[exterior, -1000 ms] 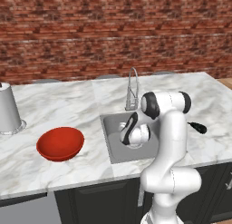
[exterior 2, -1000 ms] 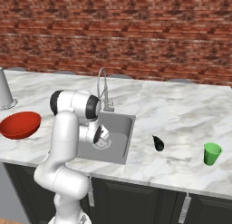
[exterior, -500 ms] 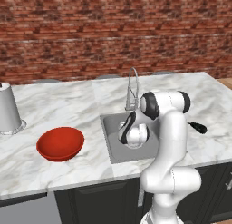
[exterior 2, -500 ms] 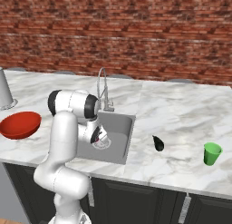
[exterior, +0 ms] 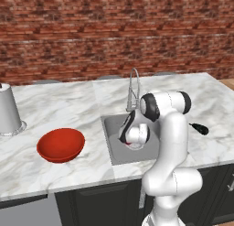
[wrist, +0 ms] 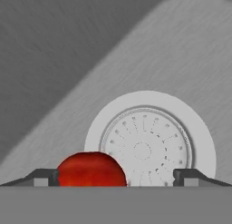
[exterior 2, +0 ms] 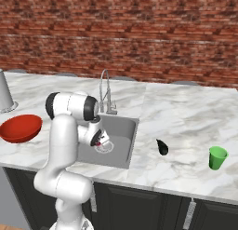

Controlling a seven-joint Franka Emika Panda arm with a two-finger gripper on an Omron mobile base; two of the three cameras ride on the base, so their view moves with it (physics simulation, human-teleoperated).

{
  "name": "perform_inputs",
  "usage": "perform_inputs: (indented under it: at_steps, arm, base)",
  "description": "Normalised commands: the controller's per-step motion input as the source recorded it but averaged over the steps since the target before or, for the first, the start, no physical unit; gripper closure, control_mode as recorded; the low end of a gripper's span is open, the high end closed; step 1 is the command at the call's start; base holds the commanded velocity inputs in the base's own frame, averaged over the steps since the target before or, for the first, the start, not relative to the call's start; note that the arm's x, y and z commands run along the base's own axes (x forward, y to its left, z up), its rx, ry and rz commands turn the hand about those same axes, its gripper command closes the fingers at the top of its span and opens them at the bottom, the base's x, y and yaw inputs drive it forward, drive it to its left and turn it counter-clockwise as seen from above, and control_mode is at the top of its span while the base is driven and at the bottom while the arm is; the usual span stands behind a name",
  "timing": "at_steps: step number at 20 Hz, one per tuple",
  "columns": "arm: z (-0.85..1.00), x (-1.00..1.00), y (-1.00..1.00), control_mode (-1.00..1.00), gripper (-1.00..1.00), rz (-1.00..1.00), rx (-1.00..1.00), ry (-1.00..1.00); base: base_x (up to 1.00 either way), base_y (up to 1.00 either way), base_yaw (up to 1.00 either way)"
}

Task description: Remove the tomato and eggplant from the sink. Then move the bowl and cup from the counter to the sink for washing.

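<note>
The tomato (wrist: 91, 169) lies on the sink (exterior: 114, 154) floor beside the round drain (wrist: 146, 148), between the tips of the hand (wrist: 115, 177), close against one tip. The hand stands wide open, gripping nothing. Over the last second it has shifted a little to the left. The eggplant (exterior 2: 162, 147) already lies on the bench (exterior 2: 186, 117); bowl (exterior: 61, 145) and cup (exterior 2: 217, 158) wait there.
</note>
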Motion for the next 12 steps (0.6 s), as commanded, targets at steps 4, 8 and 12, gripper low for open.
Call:
perform_inputs:
  at_steps: [4,8,12]
  arm:
    - [0.06,0.0,0.15,-1.0,-1.0,-0.06,0.05,0.0]
    - [0.06,0.0,0.17,-1.0,-1.0,-0.06,0.06,0.0]
    - [0.02,-0.01,0.09,-1.0,-1.0,-0.08,0.06,0.03]
  base:
    - [0.0,0.0,0.0]
    - [0.0,0.0,0.0]
    - [0.0,0.0,0.0]
